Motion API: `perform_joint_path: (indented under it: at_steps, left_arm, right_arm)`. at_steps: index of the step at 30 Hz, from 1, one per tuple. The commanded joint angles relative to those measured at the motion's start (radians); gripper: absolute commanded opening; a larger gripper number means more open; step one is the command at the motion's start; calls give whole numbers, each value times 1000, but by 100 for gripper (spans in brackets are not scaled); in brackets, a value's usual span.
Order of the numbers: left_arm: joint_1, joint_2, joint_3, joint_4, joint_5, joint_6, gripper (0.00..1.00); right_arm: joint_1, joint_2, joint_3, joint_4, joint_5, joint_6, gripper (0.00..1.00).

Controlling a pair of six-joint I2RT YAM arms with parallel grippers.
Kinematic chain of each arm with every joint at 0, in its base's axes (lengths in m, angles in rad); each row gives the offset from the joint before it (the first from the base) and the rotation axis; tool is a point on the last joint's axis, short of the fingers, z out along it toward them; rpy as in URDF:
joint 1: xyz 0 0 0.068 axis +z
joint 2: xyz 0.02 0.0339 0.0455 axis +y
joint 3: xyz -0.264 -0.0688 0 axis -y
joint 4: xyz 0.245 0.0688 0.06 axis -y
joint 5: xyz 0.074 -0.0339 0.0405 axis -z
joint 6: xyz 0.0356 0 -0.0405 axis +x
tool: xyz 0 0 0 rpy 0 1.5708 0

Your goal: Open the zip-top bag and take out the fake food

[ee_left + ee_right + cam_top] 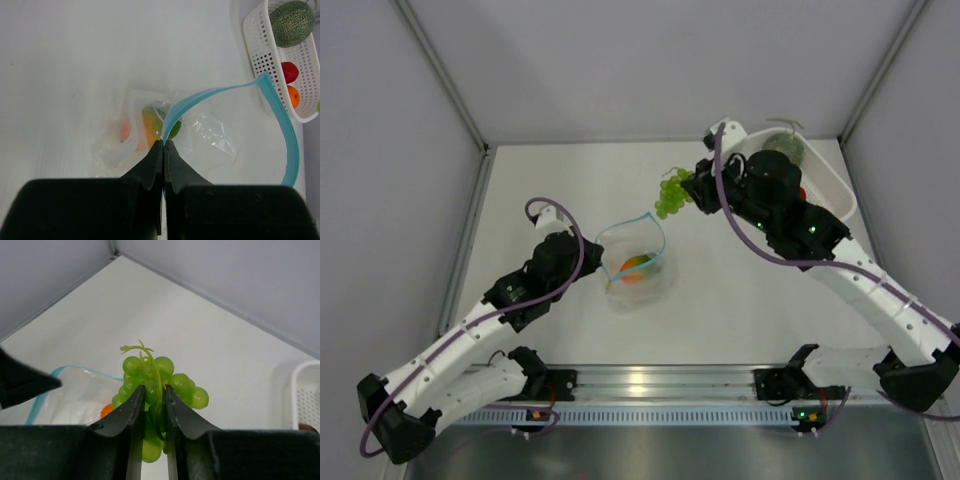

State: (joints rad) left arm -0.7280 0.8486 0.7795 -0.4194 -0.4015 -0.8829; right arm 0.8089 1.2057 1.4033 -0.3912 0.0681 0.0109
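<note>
- Top view: the zip-top bag (pixel 620 298) stands open near the middle of the surface (pixel 550 190), with an orange-green piece (pixel 636 266) of fake food inside. The left tool (pixel 601 262) is at the bag's left rim. The right tool (pixel 692 190) hangs between the bag and the white basket (pixel 840 202), carrying a green grape bunch (pixel 671 194).
- Left wrist view: the left tool is clenched on the blue zip strip (pixel 225 92), pinning one side so the mouth bows wide. The basket at the upper right holds a melon (pixel 292 22), a red ball (pixel 289 72) and an orange ball (pixel 294 96).
- Right wrist view: the right tool grasps the grape bunch by its stem, clear of the surface. The step in hand looks like carrying one piece away from the bag. The next move calls for swinging over the basket and letting go, then going back for the piece in the bag. The basket's wall stands in the way, so the bunch must pass above it, and the melon crowds one end.
</note>
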Motion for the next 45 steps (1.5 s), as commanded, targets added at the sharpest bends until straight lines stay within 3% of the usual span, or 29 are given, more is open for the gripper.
perform_joint_path:
  at_steps: [1,9,15,21,27,35,39,40,42,45]
  left_arm:
    - [-2,-26,6,31,-14,19,0]
    - [-2,-34,4,31,-3,18,0]
    - [-2,-46,3,30,6,27,0]
    - [-2,-49,-9,30,26,12,0]
    - [-2,-51,-17,33,23,19,0]
    - [-2,-33,-20,31,26,35,0]
    - [-1,-20,-14,31,36,39,0]
    - [-2,-20,-13,31,38,42,0]
    - [-2,-20,-14,30,36,42,0]
    - [-2,-19,-11,30,44,45,0]
  right_arm:
    - [-152,-41,48,-12,6,49,0]
    - [-549,34,63,-25,-10,172,0]
    - [-735,181,111,-34,-8,205,0]
    - [-832,363,200,-28,-63,218,0]
    - [-844,525,276,3,-62,239,0]
    - [-843,643,281,148,-171,276,1]
    - [-843,686,281,180,-154,264,8]
    - [-843,692,281,181,-151,259,16]
    - [-843,704,275,173,-130,250,20]
    - [-843,698,261,166,-114,238,46]
